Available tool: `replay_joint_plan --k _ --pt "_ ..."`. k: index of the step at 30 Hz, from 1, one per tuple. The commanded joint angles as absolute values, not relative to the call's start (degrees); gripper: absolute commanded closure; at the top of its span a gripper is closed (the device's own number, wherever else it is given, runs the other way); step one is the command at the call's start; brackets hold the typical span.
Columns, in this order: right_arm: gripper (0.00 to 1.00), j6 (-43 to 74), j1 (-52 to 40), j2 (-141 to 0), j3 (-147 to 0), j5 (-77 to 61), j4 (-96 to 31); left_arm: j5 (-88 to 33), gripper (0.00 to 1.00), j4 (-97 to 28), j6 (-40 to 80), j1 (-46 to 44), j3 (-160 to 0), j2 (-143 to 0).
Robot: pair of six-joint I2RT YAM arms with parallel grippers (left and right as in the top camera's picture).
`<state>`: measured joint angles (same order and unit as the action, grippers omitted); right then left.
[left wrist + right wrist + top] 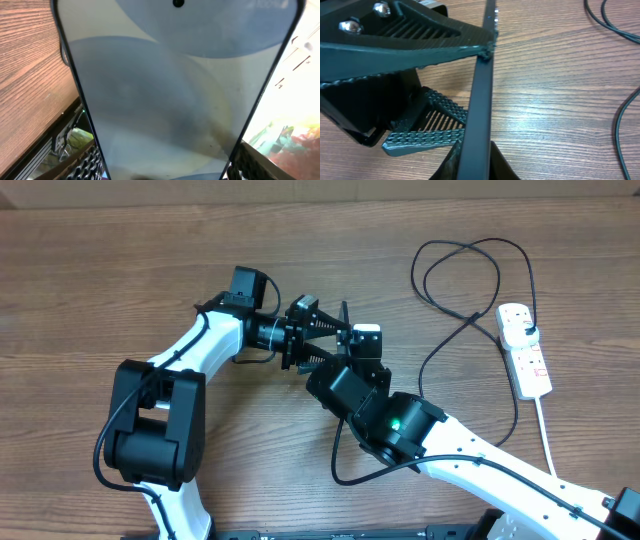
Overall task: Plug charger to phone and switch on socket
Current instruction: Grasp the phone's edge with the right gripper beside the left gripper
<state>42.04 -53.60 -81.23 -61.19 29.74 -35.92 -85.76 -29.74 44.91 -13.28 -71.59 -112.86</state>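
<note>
The phone (346, 317) is held off the table, edge-on to the overhead camera. Its light blue-white screen (170, 100) fills the left wrist view. My left gripper (325, 338) is shut on the phone's two long sides (165, 165). In the right wrist view the phone's thin dark edge (480, 100) runs up between my right gripper's fingers (475, 167), which are closed on it. The charger's black cable (440, 350) loops across the table to a white adapter (531, 332) on the white socket strip (525, 355). The plug tip is hidden.
The cable runs from the strip in a big loop at the back, then forward under my right arm (340, 470). It also shows in the right wrist view (620, 125). The strip's thick white cord (547, 430) leads toward the front right. The table is brown wood.
</note>
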Motion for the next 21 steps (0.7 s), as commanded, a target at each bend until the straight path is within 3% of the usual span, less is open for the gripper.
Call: replay_joint_plan --k 1,6,11,19,21 --pt "0.92 42.22 -54.04 -81.17 -63.07 28.84 -34.54 -87.96 0.55 -29.47 45.04 -13.47 -71.53 -113.14" --pt "0.94 42.22 -54.04 -81.17 -63.07 28.84 -34.30 -87.79 0.53 -29.47 45.01 -13.47 -71.53 -113.12" --pt "0.96 42.22 -54.04 -81.14 -63.07 28.38 -33.65 -86.43 0.35 -29.47 45.01 -13.47 -71.53 -113.12" --pt "0.96 42.24 -54.04 -81.01 -63.09 28.21 -33.41 -86.43 0.18 -28.16 45.01 -13.47 -71.53 -113.12" --pt "0.96 42.24 -54.04 -80.90 -63.09 28.23 -33.39 -86.48 0.09 -25.93 45.04 -13.47 -71.53 -113.12"
